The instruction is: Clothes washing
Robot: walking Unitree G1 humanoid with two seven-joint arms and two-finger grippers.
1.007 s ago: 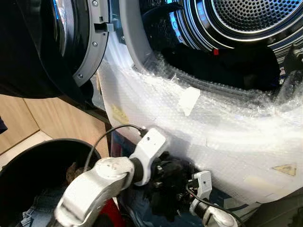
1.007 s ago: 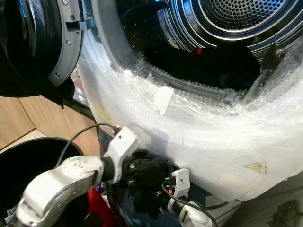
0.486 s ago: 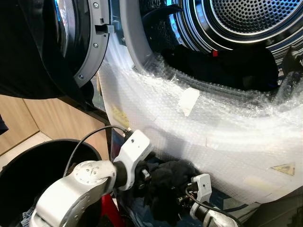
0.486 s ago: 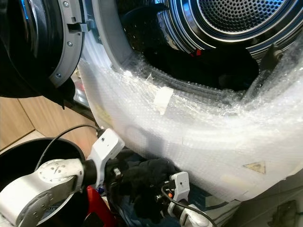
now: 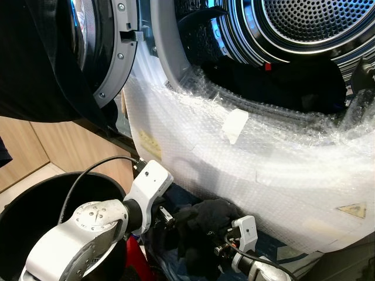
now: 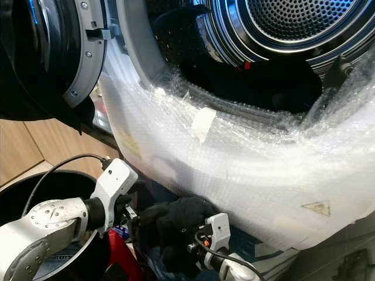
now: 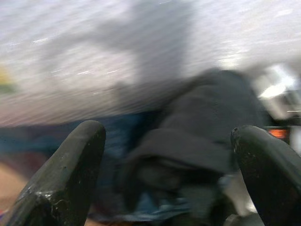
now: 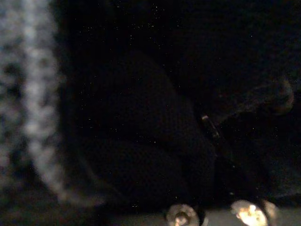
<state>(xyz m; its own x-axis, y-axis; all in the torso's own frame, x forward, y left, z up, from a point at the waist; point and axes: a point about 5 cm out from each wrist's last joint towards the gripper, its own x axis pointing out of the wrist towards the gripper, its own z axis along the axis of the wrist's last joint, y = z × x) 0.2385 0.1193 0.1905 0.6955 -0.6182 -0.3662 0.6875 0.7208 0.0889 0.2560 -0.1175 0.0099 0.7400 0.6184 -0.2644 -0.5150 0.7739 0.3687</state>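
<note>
A bundled black garment (image 5: 205, 219) hangs low in front of the washing machine, under its bubble-wrapped front (image 5: 263, 158). My right gripper (image 5: 218, 249) is pushed into the bundle from the right and is shut on it; dark cloth (image 8: 141, 132) covers its wrist view. My left gripper (image 7: 168, 132) is open, just left of the garment (image 7: 202, 127), with nothing between its fingers. The machine's door (image 5: 99, 52) stands open at the left. Dark clothes (image 5: 281, 79) lie in the mouth of the steel drum (image 5: 310, 23).
A round black basket (image 5: 35, 196) stands at the lower left beside my left arm. Something red (image 5: 135, 257) and blue fabric (image 5: 176, 269) lie below the grippers. Light wood panelling (image 5: 23, 146) shows left of the machine.
My left gripper has let go of the black garment and drawn back to the left. The garment stays with my right gripper, a little lower than before.
</note>
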